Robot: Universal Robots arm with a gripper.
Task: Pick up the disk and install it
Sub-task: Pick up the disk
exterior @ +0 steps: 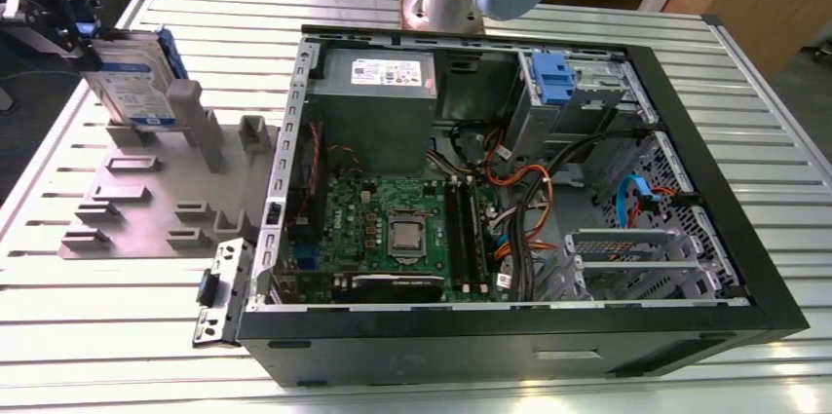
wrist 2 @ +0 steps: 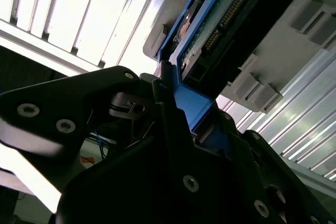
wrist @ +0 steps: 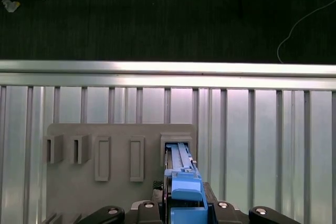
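My black gripper, upper left of exterior view, opens around blue-framed silver-grey disk; grey slotted stand props it upright, edge reachable.

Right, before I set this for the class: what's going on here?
A robot arm's tool is opening around the disk, a hard drive in a blue carrier. The drive stands upright at a slot of the grey holder on the slatted table. The open computer case lies beside the holder, and the drive is not yet installed in it.
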